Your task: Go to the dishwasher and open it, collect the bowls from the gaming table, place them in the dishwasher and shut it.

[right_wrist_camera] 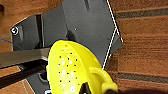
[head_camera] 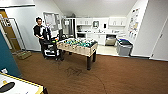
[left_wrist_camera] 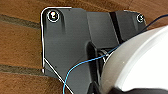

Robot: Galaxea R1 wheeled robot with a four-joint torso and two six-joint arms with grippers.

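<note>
The gaming table (head_camera: 79, 46) stands mid-room on the brown carpet, with a green field and pale wooden sides. Far behind it, under the white kitchen counter, the dishwasher (head_camera: 110, 40) looks open, its door folded down. A white bowl (left_wrist_camera: 140, 62) hangs close above the carpet in the left wrist view, with my left gripper (left_wrist_camera: 117, 90) shut on its rim. A yellow perforated bowl (right_wrist_camera: 72, 72) with a handle hangs above the carpet in the right wrist view, my right gripper (right_wrist_camera: 85, 90) shut on it.
A person (head_camera: 38, 30) stands at a black cart (head_camera: 51, 47) left of the gaming table. A grey bin (head_camera: 124, 46) sits by the right wall near the kitchen. A white, yellow-edged table (head_camera: 22, 86) is at my near left. Open carpet (head_camera: 112, 75) lies ahead.
</note>
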